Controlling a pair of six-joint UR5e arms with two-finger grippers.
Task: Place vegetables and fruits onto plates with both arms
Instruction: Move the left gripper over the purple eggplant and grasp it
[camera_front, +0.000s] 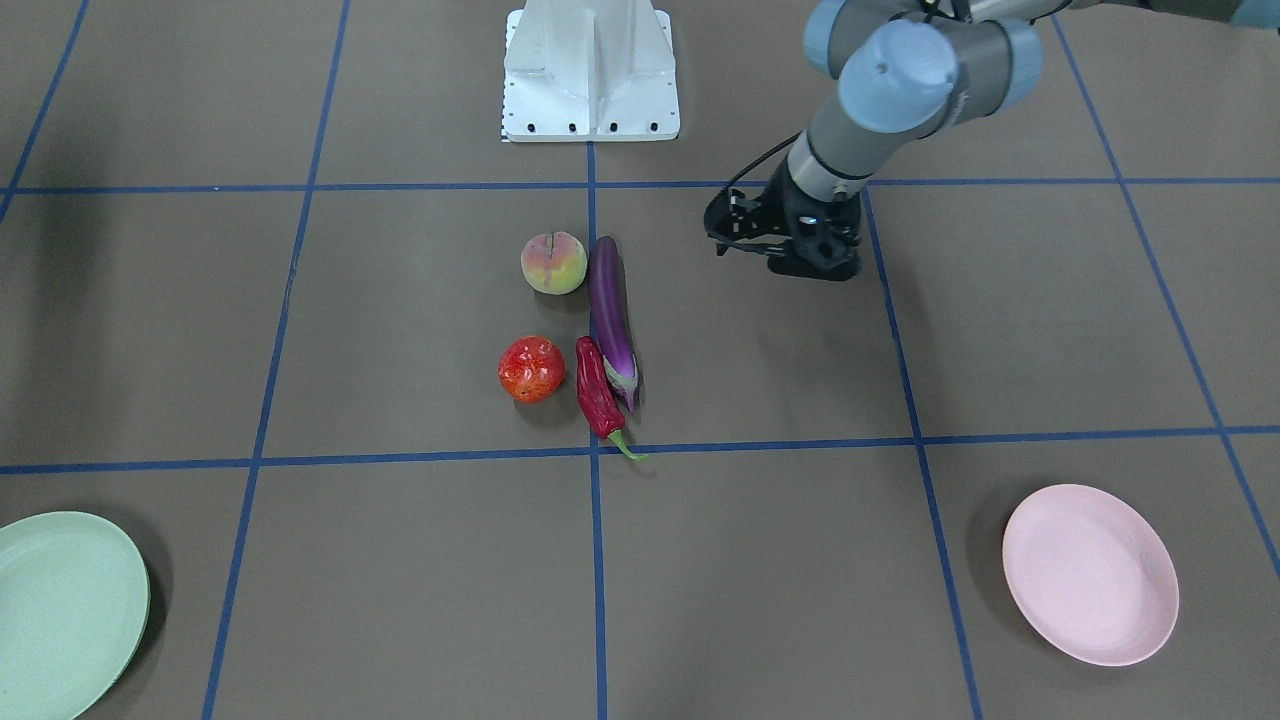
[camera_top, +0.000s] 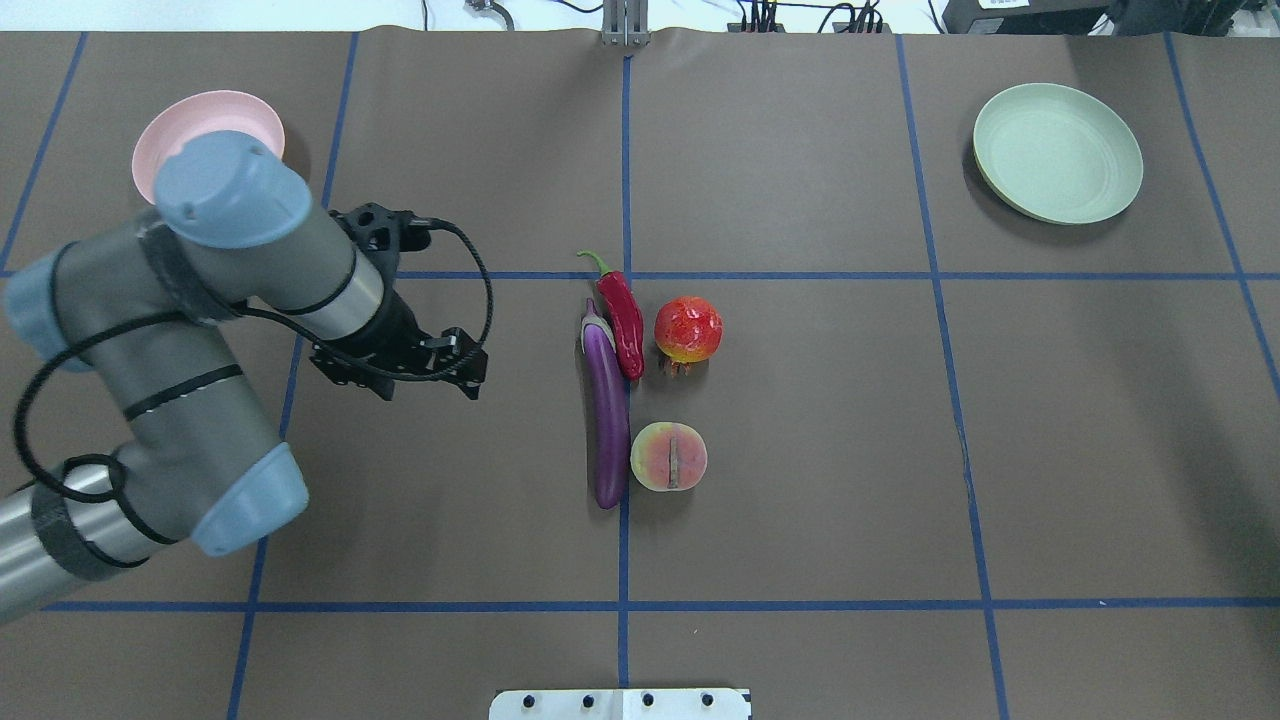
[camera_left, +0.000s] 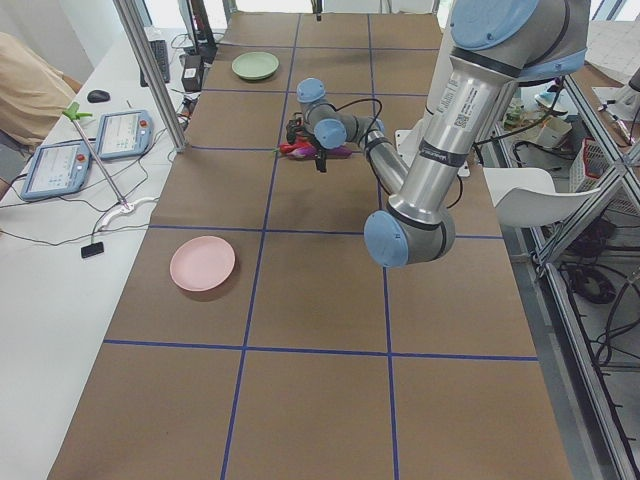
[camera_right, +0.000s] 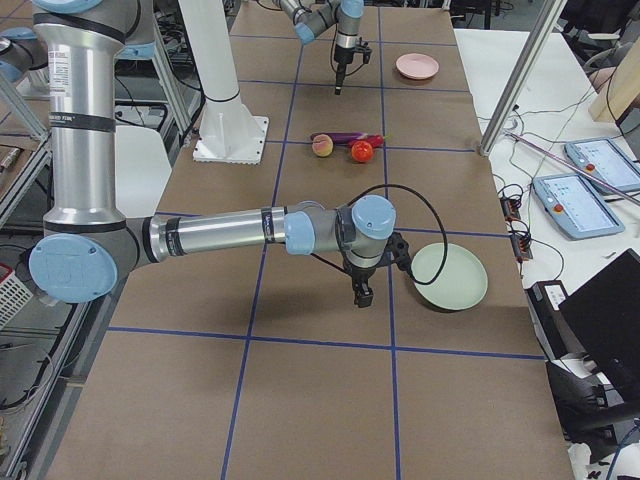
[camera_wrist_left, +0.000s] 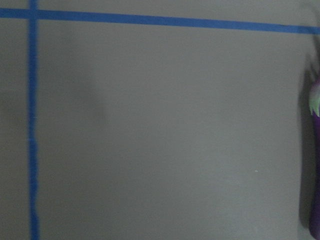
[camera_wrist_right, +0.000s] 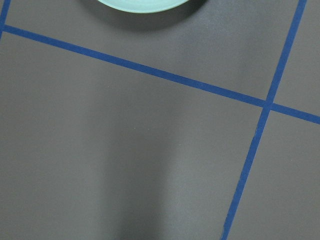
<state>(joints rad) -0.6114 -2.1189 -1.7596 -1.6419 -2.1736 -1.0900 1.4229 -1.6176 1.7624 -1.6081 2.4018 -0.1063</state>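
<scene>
Farthest from me, pink plate and mint-green plate sit bare; eggplant, chili pepper, peach and red-orange fruit cluster on the surface. Left gripper hangs near the eggplant, fingers seemingly spread, empty; right gripper's are spread too. First pick pending: shift over, descend.

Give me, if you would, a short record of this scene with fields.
Produce: eggplant, chili, peach and red fruit clustered mid-table, none on a plate.
Plates: pink plate on the left arm's side, green plate on the right arm's side, both empty.
Left end effector: open, empty, beside the eggplant but apart from it.
Right end effector: near the green plate; open.
</scene>
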